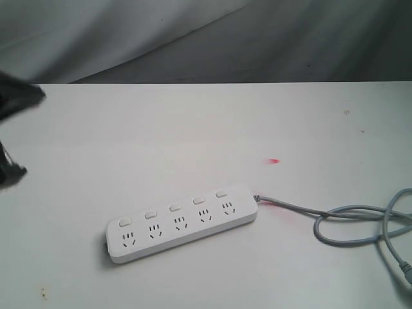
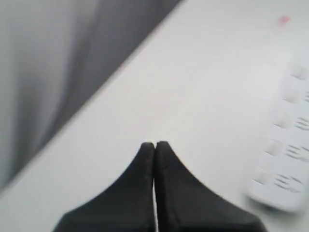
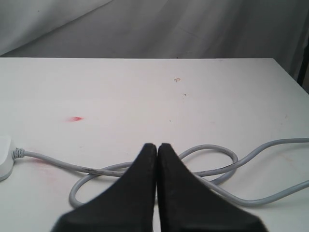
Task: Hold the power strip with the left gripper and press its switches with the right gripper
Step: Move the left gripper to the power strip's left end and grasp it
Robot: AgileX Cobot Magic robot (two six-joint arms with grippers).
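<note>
The white power strip (image 1: 183,221) lies flat on the white table, angled, with its row of switches (image 1: 174,207) along the far side. Its grey cord (image 1: 347,219) runs off to the right in loops. My left gripper (image 2: 154,144) is shut with nothing in it, above bare table; the blurred power strip (image 2: 285,159) lies off to one side of it, well apart. A blurred black part of the left arm (image 1: 16,100) shows at the left edge. My right gripper (image 3: 157,145) is shut and empty, hovering over the looped cord (image 3: 212,150); the strip's end (image 3: 4,157) is just visible.
A small red mark (image 1: 274,161) sits on the table behind the strip's cord end. The table's far edge (image 1: 225,82) meets a grey cloth backdrop. The cord's loops lie short of the right edge of the table.
</note>
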